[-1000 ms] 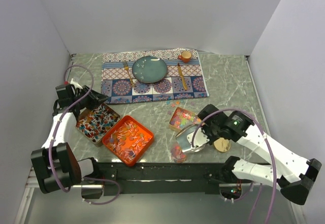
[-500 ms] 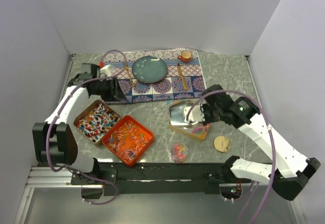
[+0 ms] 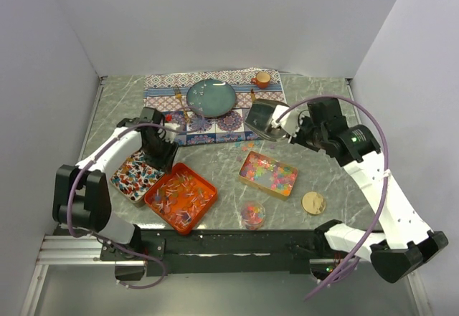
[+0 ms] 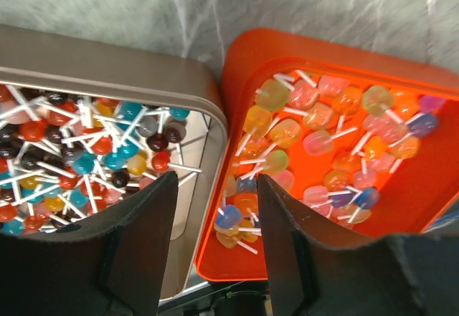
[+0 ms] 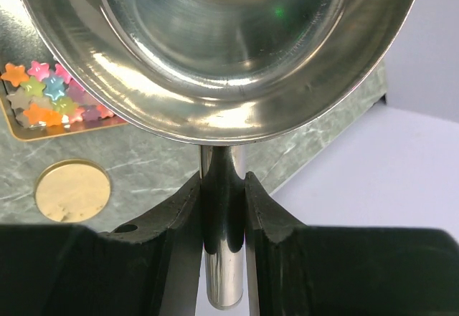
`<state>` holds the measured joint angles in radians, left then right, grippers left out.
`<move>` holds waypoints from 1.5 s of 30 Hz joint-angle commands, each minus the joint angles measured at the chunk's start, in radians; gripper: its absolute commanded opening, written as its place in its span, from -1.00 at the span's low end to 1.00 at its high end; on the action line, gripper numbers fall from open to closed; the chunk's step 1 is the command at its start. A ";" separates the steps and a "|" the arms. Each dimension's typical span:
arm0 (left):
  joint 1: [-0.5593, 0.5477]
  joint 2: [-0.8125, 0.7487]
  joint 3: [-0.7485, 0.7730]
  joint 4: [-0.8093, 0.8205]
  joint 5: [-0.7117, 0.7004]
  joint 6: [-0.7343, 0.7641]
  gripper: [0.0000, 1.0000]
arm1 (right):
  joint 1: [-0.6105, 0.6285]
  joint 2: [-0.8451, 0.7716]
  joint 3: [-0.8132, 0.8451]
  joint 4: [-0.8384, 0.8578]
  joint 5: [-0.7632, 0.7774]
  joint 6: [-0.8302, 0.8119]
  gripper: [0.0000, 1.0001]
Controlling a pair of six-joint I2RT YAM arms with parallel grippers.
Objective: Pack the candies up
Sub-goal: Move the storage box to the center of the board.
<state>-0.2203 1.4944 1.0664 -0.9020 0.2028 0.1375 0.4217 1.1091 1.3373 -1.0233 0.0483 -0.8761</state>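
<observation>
Right claw (image 5: 224,212), scoop (image 3: 262,117) now over placemat (image 3: 163,125)

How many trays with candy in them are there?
3: a metal tray far left, an orange tray right beside it, and a gold tray in the middle.

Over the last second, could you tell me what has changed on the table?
The right hand, holding the scoop, swung from beside the cup to the far mat. The left hand went to the mat and back over the trays. Trays, cup and lid stayed.
</observation>
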 commanded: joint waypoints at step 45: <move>-0.387 0.720 0.656 0.106 0.155 -0.690 -0.98 | -0.169 -0.137 -0.132 0.054 0.045 0.078 -1.00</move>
<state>-0.5648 2.1189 1.6535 -0.9333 0.1875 -0.4267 0.2729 0.9966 1.2205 -0.9962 0.0853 -0.7822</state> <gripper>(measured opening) 0.087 0.307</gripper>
